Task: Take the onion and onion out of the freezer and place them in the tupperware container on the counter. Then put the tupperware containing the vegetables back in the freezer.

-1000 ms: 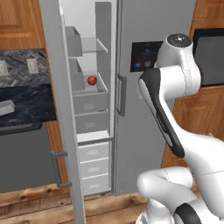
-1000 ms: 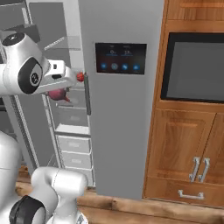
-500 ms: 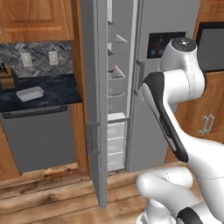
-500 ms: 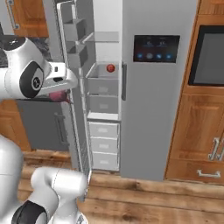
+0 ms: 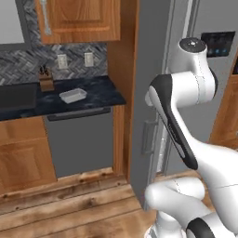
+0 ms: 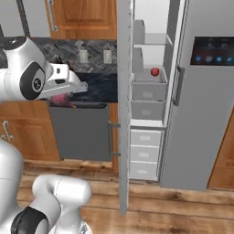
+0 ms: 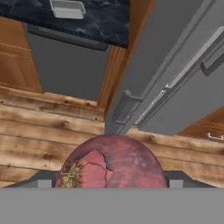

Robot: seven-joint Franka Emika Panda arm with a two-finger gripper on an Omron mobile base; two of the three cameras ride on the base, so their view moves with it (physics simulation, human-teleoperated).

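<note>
My gripper (image 6: 64, 98) is shut on the dull maroon-purple onion (image 6: 57, 99), held in the air left of the open freezer door. In the hand view that onion (image 7: 112, 162) bulges up from the bottom and the fingers show on either side of it. The brighter red-orange onion (image 6: 155, 71) rests on a bin inside the freezer (image 6: 149, 93). The pale tupperware container (image 5: 73, 95) lies open on the dark marbled counter (image 5: 95, 92), and it also shows far ahead as the tray (image 7: 67, 8) at the top of the hand view.
The open freezer door (image 6: 123, 114) stands edge-on between the freezer and the counter. A grey dishwasher front (image 5: 79, 139) sits under the counter. A brown knife block (image 5: 46, 82) and a black sink (image 5: 16, 95) lie left of the container. Wooden cabinets (image 5: 79, 18) hang above.
The whole picture has shifted, so the base has turned and driven toward the counter. The counter and container now sit nearer the middle. The maroon onion stays in the shut gripper.
</note>
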